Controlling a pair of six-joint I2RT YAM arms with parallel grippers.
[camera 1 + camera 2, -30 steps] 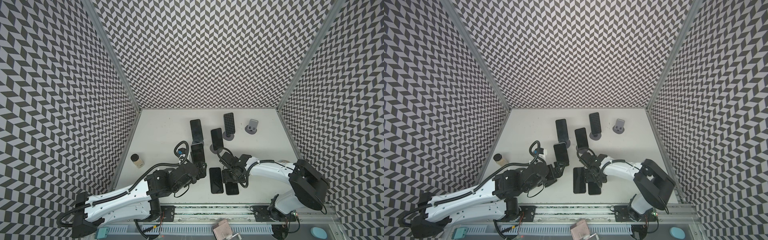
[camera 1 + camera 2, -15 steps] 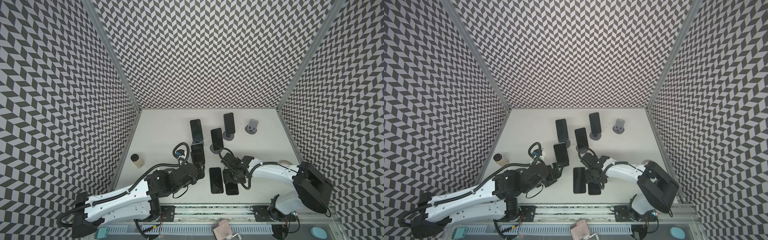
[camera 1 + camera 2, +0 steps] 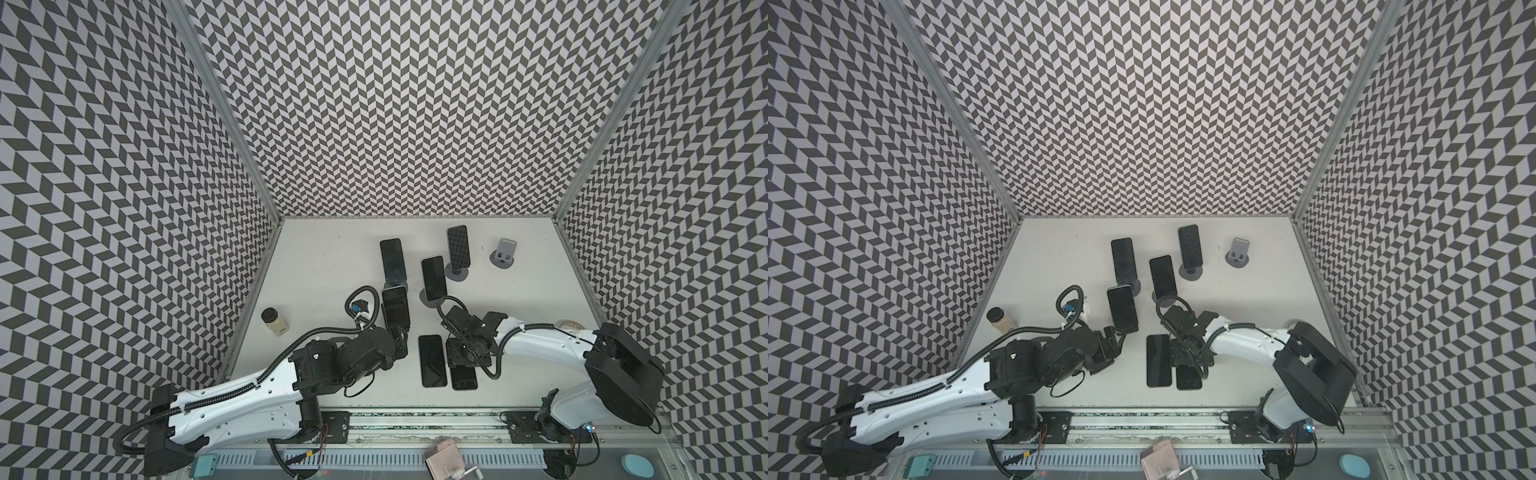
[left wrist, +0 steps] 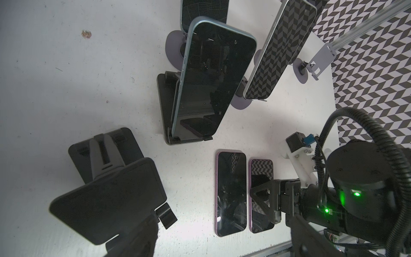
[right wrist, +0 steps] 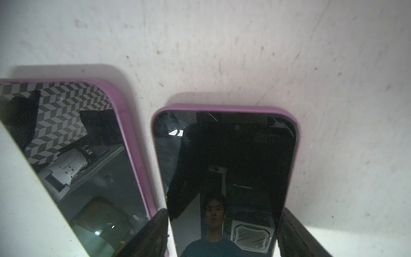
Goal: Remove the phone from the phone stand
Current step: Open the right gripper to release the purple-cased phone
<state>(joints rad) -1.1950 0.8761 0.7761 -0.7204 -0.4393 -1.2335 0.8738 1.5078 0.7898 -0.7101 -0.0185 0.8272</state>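
A purple-cased phone (image 5: 224,155) lies flat, screen up, near the table's front edge (image 3: 463,376). My right gripper (image 5: 223,213) is over it, fingers pressed against its two long edges; both top views show that gripper (image 3: 461,353) (image 3: 1185,353) covering the phone's far half. An empty black phone stand (image 4: 106,195) stands by my left gripper (image 4: 216,244), which is open with only bare table between its fingers. Seen from above, the left gripper (image 3: 400,338) sits at the foot of a blue-edged phone (image 3: 395,307) propped on another black stand (image 4: 169,111).
A second purple phone (image 3: 432,360) lies flat beside the gripped one. Behind stand three propped phones (image 3: 392,259) (image 3: 432,278) (image 3: 459,253) and an empty grey stand (image 3: 505,253). A small jar (image 3: 274,326) sits near the left wall.
The right gripper's jaws have narrowed onto the flat phone's edges and the right arm has shifted slightly. The left gripper has drawn back a little, still open.
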